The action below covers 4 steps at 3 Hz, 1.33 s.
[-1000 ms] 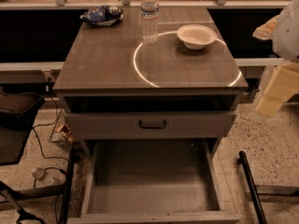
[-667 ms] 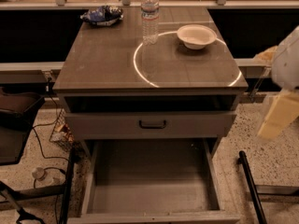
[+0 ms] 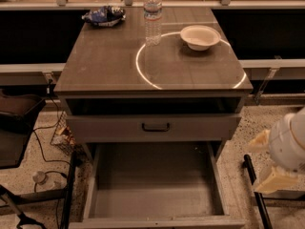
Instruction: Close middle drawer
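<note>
Gripper (image 3: 272,162) hung low at the right edge of the camera view, just off the cabinet's right side and level with the pulled-out box. It was partly open, and we could not tell if it was closing. We saw nothing held in it. It touched nothing, and a strip of floor lay between it and the cabinet. We judged it was moving down to stay clear of the box before coming round to the front.

Middle drawer (image 3: 155,194) stood pulled far out toward the camera, its grey box empty and its front panel along the bottom edge of the view. Its handle was not visible. We judged the task not started, since 1 straight push on that front toward the cabinet was needed.

Upper drawer front (image 3: 190,128) sat above it with a dark bar handle (image 3: 156,127) and a dark gap over it.

On the cabinet top (image 3: 105,66) stood 3 things, well back from the front edge: water bottle (image 3: 153,15) upright, bowl (image 3: 200,36) just beside it, snack bag (image 3: 104,15) at the back left. We judged a hard shove could rock the bottle.
</note>
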### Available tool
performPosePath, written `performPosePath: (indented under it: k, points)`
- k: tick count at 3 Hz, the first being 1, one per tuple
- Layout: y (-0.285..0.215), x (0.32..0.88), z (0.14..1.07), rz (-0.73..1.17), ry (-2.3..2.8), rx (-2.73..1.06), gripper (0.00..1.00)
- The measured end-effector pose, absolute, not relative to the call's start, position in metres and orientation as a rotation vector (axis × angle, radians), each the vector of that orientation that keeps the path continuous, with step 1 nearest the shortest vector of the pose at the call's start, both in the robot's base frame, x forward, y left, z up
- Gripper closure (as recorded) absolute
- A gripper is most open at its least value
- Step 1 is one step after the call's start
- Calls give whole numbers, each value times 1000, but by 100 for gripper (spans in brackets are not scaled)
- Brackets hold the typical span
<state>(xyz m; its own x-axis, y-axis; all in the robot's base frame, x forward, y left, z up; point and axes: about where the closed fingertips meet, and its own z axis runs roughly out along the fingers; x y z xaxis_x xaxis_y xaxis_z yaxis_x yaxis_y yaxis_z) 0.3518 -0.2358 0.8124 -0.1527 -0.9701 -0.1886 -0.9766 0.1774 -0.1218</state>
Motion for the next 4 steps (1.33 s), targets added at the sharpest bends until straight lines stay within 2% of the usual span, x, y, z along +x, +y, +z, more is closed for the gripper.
performPosePath:
  k: [2,3,4]
  points:
    - [-227,295,728,164,2247,-2014,87]
    - [-226,291,725,173,2252,-2020,100]
    - [-226,291,724,173,2252,-2020,100]
